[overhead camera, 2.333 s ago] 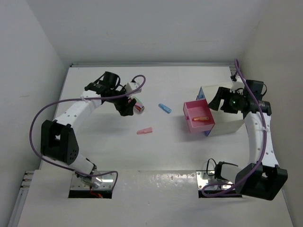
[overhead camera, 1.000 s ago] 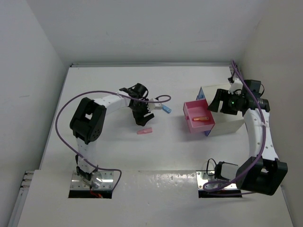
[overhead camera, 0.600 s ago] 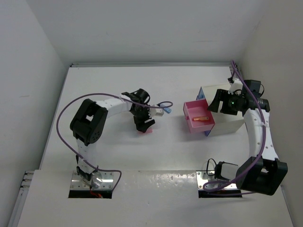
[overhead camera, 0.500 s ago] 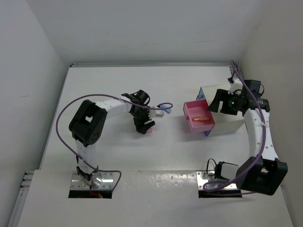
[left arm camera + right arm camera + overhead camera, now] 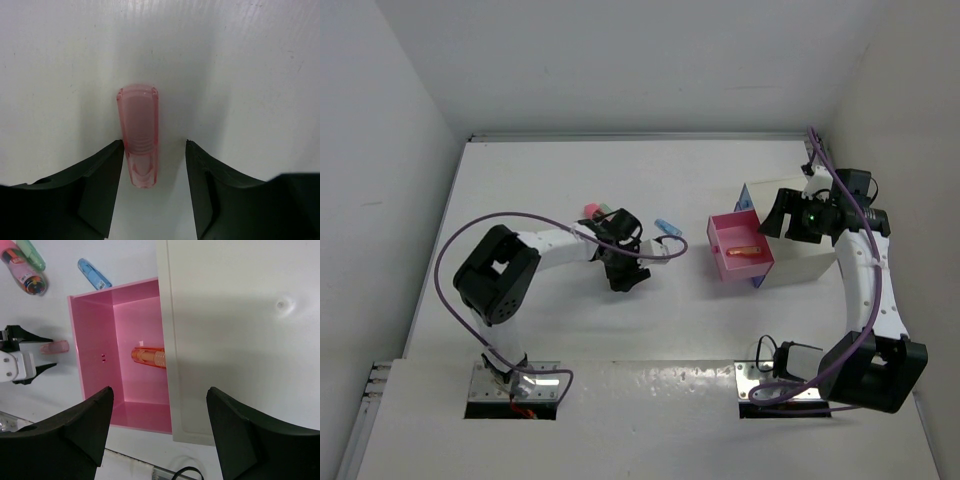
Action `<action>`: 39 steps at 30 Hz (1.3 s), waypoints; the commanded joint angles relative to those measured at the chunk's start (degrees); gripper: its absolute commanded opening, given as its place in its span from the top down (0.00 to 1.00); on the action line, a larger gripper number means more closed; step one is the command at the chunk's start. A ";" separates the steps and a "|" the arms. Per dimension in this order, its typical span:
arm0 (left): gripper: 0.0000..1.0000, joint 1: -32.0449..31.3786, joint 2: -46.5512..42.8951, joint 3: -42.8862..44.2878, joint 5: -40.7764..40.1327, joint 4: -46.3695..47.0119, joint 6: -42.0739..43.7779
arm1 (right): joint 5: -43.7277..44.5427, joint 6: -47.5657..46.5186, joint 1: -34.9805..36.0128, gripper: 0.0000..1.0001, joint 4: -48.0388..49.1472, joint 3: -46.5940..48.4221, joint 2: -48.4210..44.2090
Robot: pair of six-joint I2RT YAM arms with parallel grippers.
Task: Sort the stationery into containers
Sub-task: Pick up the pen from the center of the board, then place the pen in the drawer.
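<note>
A translucent pink piece [image 5: 138,135] lies on the table between the fingers of my left gripper [image 5: 154,145]. The jaws are open. The left finger [image 5: 95,185] is against the piece and the right finger stands apart. From above, this gripper [image 5: 625,274] hides that piece. A blue piece [image 5: 667,225] lies to its right. A pink-red cylinder [image 5: 25,272] and a mint green piece [image 5: 31,254] lie further left. The pink drawer [image 5: 728,262] stands pulled out of the white cabinet [image 5: 805,265] and holds an orange piece [image 5: 147,357]. My right gripper [image 5: 159,390] hangs open over the cabinet's front.
A sliver of blue plastic [image 5: 745,196] shows beside the pink drawer against the cabinet. The left arm's purple cable [image 5: 672,247] loops near the blue piece. White walls close in the table at the back and both sides.
My left gripper has dropped over the pink piece, hiding it from above, and its jaws have narrowed around it. The pink-red cylinder now shows behind the arm. The right arm has not moved.
</note>
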 commanded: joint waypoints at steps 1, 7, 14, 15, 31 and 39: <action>0.42 -1.68 -2.58 -2.82 -6.74 5.37 -2.42 | 0.23 0.31 -0.17 0.26 1.09 1.39 0.14; 0.68 -2.13 -1.88 -3.88 -8.16 5.29 -4.27 | 0.67 0.66 -0.17 0.26 0.92 2.27 0.14; 0.99 1.12 -6.09 4.18 3.85 3.80 -8.66 | 0.14 2.68 -0.17 0.26 1.44 3.14 0.05; 0.99 1.47 -6.88 5.69 5.01 4.32 -11.02 | -0.03 3.12 -0.17 0.26 1.62 3.23 0.05; 0.98 -3.88 -0.04 34.95 21.72 9.68 -28.79 | -5.31 13.22 -1.05 0.19 7.68 3.50 1.01; 0.97 -6.96 9.88 46.21 23.22 12.23 -34.59 | -7.41 16.75 -3.95 0.01 7.42 6.31 3.30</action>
